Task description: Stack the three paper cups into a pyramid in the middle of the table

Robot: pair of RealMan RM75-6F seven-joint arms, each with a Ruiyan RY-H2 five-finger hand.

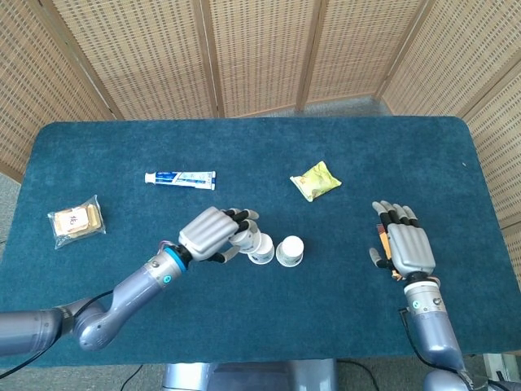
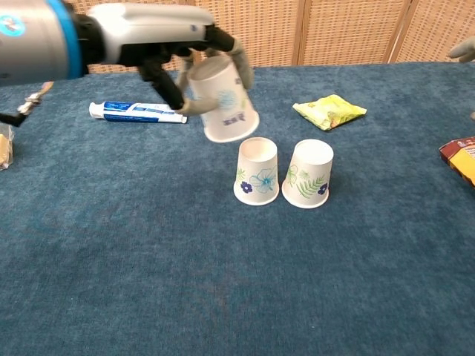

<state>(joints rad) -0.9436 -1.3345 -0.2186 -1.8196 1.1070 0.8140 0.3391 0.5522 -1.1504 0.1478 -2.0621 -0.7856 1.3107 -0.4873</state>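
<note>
Two white paper cups stand upside down side by side at mid-table: one with a blue flower (image 2: 257,171) (image 1: 261,253) and one with green leaves (image 2: 308,173) (image 1: 290,250). My left hand (image 1: 213,233) (image 2: 174,44) holds a third paper cup (image 2: 222,100) (image 1: 249,237), tilted and mouth-down, in the air just above and left of the blue-flower cup, apart from it. My right hand (image 1: 404,247) hovers open at the table's right side, fingers spread; only a fingertip (image 2: 464,50) shows at the chest view's edge.
A toothpaste tube (image 1: 180,178) (image 2: 136,112) lies back left. A yellow-green snack packet (image 1: 315,180) (image 2: 329,110) lies behind the cups to the right. A wrapped biscuit pack (image 1: 76,220) sits far left. A brown packet (image 2: 460,156) lies under my right hand.
</note>
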